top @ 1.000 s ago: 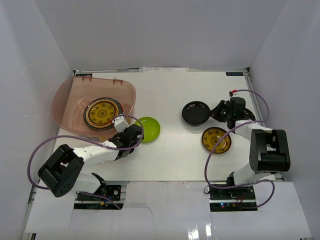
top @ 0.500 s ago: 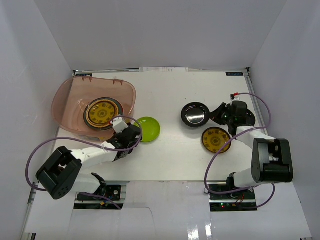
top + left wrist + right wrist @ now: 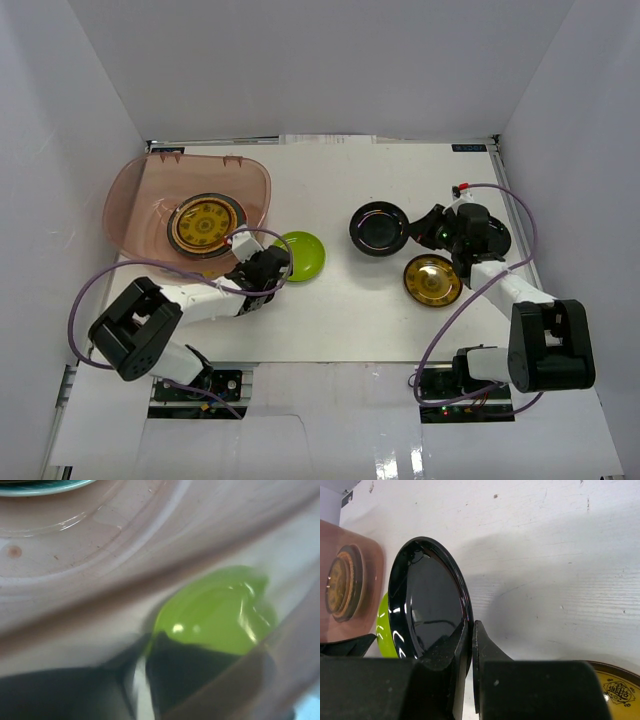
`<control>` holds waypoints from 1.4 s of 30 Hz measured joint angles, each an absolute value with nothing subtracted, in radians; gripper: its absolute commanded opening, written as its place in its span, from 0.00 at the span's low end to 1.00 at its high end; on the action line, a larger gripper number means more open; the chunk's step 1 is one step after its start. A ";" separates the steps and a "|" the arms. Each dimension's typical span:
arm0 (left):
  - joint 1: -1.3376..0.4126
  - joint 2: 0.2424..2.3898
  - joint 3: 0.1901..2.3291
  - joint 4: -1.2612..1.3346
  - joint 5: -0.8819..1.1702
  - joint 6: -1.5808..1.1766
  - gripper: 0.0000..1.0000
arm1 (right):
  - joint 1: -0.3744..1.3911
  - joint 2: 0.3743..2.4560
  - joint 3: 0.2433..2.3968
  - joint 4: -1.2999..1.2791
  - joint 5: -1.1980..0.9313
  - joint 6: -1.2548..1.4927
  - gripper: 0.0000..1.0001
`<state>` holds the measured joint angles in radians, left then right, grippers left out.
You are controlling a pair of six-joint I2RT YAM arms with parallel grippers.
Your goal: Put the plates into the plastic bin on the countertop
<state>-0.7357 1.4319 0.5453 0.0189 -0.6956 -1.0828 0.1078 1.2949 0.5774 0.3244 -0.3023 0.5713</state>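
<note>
Shifted leftward across the desk (image 3: pixel 330 310) within the past second, the black plate (image 3: pixel 378 228) now sits farther from the right wall, clamped at its rim by the right fingers (image 3: pixel 428 230). The right wrist view shows those fingers (image 3: pixel 476 635) pressed tight on either face of the glossy black plate (image 3: pixel 427 605), which stands tilted on edge above the white surface.

Just beside the right wrist, a gold patterned plate (image 3: pixel 432 279) lies flat on the desk, near the black one but apart from it; its rim shows at the lower right corner of the right wrist view (image 3: pixel 612 685).

At the left, the lime green plate (image 3: pixel 298 256) lies about where it was, just beside the plastic bin (image 3: pixel 135 195). The left fingers (image 3: pixel 275 262) have edged up to its near-left rim. In the blurred left wrist view a dark finger (image 3: pixel 185 670) overlaps the lime green plate (image 3: pixel 215 612), but whether the pair grips it cannot be told.

Inside the translucent pinkish bin, a stack topped by another gold patterned plate (image 3: pixel 203 224) rests on the floor.
</note>
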 measured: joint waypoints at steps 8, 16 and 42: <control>-0.802 1.352 0.500 -0.021 -0.673 -1.098 0.67 | 0.121 1.250 0.577 0.323 -0.304 0.572 0.08; -0.914 1.289 0.498 -0.191 -0.670 -1.152 0.69 | 0.137 1.209 0.571 0.302 -0.318 0.569 0.08; -0.964 1.597 0.681 -0.154 -0.857 -1.382 0.42 | 0.234 1.131 0.465 0.293 -0.343 0.550 0.08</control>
